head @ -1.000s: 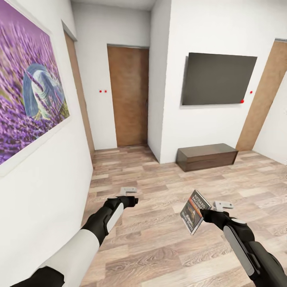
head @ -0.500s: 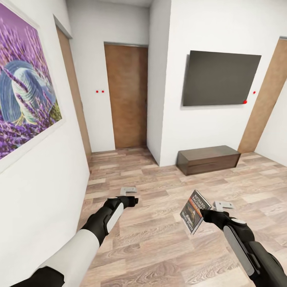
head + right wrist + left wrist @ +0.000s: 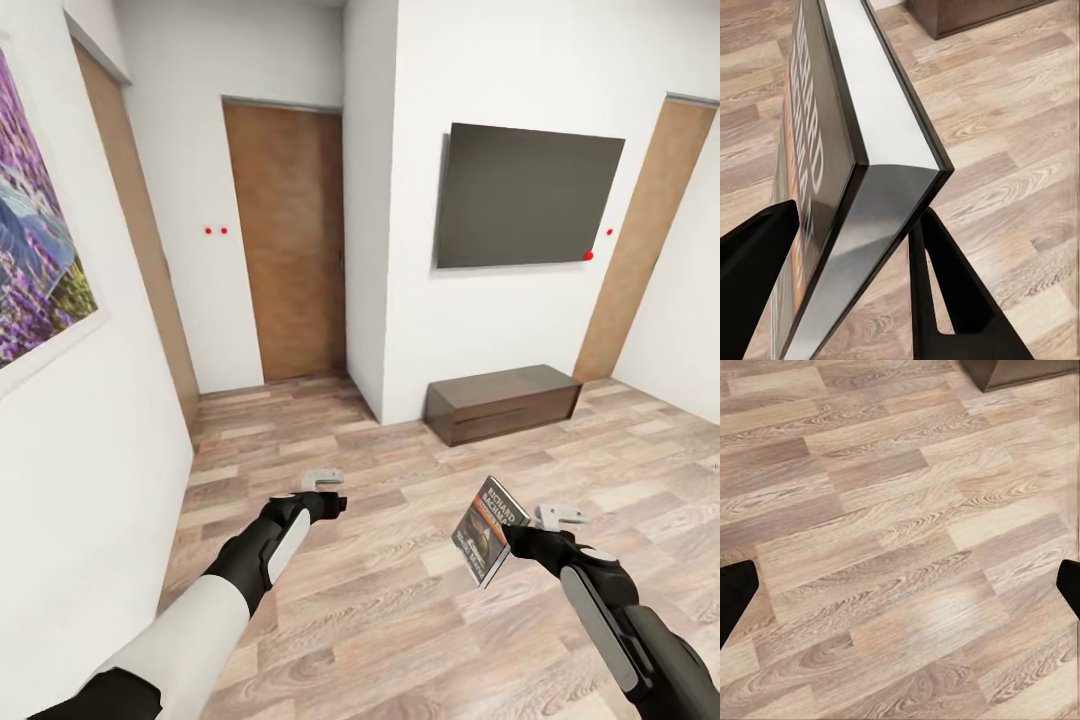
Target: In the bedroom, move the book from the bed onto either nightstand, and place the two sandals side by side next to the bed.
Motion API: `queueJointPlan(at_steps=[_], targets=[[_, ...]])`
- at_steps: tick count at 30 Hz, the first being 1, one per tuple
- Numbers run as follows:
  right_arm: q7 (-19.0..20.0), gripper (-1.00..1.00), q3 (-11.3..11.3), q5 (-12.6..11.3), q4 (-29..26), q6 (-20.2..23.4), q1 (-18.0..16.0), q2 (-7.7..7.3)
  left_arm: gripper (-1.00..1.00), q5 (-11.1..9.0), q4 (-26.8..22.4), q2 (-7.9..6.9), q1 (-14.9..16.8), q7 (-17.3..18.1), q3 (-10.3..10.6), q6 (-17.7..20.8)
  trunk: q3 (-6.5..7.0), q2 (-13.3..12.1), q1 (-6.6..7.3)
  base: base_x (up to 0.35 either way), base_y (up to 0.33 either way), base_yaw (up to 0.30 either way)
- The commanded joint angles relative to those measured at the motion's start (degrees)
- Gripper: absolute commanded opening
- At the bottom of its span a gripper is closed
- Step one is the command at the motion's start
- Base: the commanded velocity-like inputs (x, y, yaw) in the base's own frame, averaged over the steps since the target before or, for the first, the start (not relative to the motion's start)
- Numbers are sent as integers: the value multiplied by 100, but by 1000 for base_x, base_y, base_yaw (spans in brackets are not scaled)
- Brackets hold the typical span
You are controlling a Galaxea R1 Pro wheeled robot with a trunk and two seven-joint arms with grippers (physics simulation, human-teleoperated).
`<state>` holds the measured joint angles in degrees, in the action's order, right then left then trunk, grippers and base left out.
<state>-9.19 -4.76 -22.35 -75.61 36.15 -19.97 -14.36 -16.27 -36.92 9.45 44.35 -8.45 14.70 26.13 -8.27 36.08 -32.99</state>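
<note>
**Book carried above the plank floor**

Both arms reach forward, low. The right gripper (image 3: 512, 541) has its fingers clamped on the tilted book (image 3: 488, 529), its cover lettering partly legible. The left gripper (image 3: 335, 494) hangs empty, fingers spread, tips cropped in the wrist view.

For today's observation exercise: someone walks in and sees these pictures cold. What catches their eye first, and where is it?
Probably the book, held up off the floor and tilted in the right gripper, its fingers clamped on both covers. Next, the big dark screen on the white wall ahead, above a low brown cabinet. The left gripper is open over bare wood floor.
</note>
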Motion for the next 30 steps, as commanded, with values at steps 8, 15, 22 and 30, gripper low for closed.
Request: queueJointPlan(at_steps=[8, 15, 22, 30], targets=[[-57, -100, -45, -59, -14, 15, -7, -6, 100, -61, -9, -5, 4, -51, 25, 23, -10, 8, -5, 328, 0, -283], [-57, -100, -61, -59, -9, 15, -7, -6, 100, -61, -10, -5, 4, -51, 25, 23, -10, 8, -5, 328, 0, -284], [-49, -100, -49, -50, 137, -60, -7, -2, 100, -64, -16, -29, 4, -53, 17, 23, -10, 8, -5, 328, 0, -284], [-56, -100, -66, 187, 1033, -949, -7, -5, 100, -1, 500, -90, 4, -77, 16, 9, -10, 8, -5, 329, 0, -284]])
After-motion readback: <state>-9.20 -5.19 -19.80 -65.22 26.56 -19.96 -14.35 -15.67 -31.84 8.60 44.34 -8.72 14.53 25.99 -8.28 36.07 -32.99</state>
